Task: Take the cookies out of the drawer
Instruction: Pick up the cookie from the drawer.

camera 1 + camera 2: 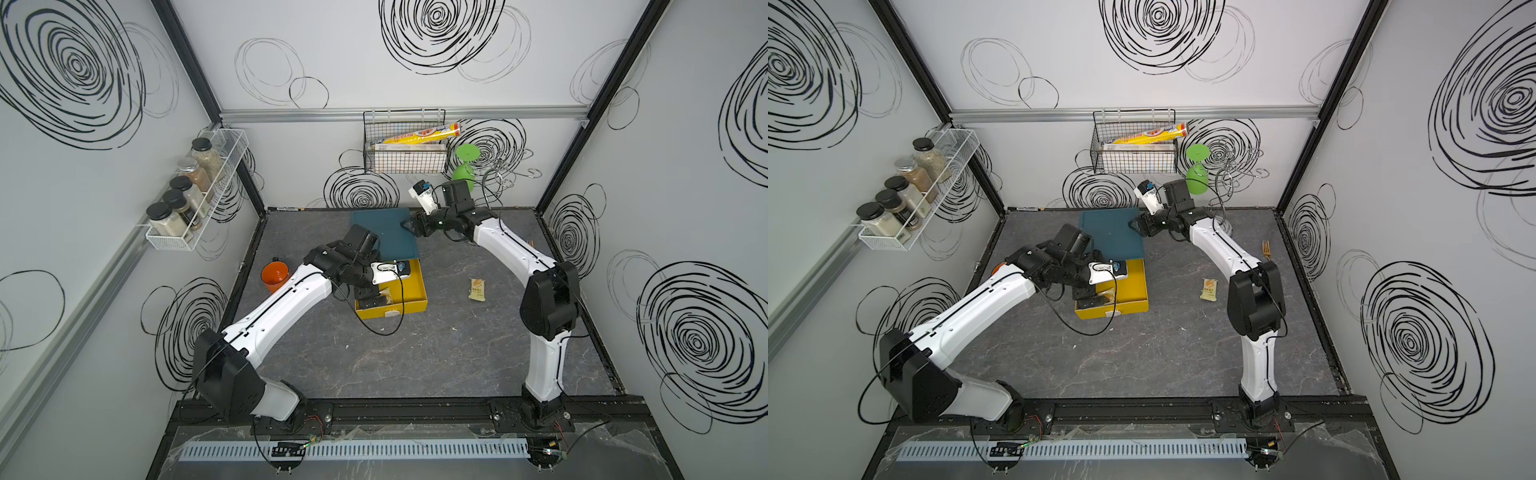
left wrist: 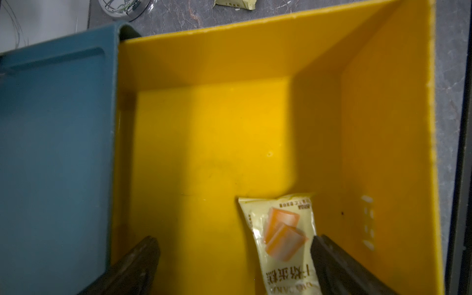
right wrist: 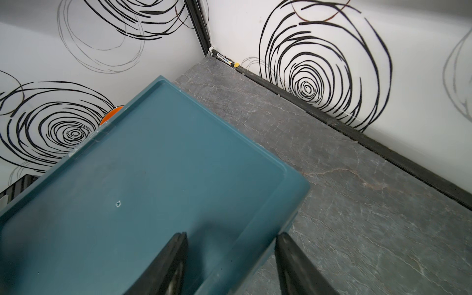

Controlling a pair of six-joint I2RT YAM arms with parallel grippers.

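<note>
The yellow drawer (image 1: 420, 286) stood pulled out of the teal cabinet (image 1: 384, 235) on the grey counter (image 1: 415, 357). The left claw (image 2: 233, 240) reached down into the drawer with its jaws spread wide and held nothing. In the left wrist view a pale yellow cookie packet (image 2: 281, 237) with orange print lay flat on the drawer floor between the two fingers. It lay close against one finger (image 2: 332, 258) and well clear of the other, near the drawer's front wall. In both top views the left arm hid most of this packet. A second pale yellow packet (image 1: 477, 289) lay on the counter outside the drawer, between the drawer and the right arm. The right claw (image 3: 232, 236) sat at the cabinet's far corner, part-open. One of its fingers was over the cabinet top and the other was just off its edge, with nothing gripped.
</note>
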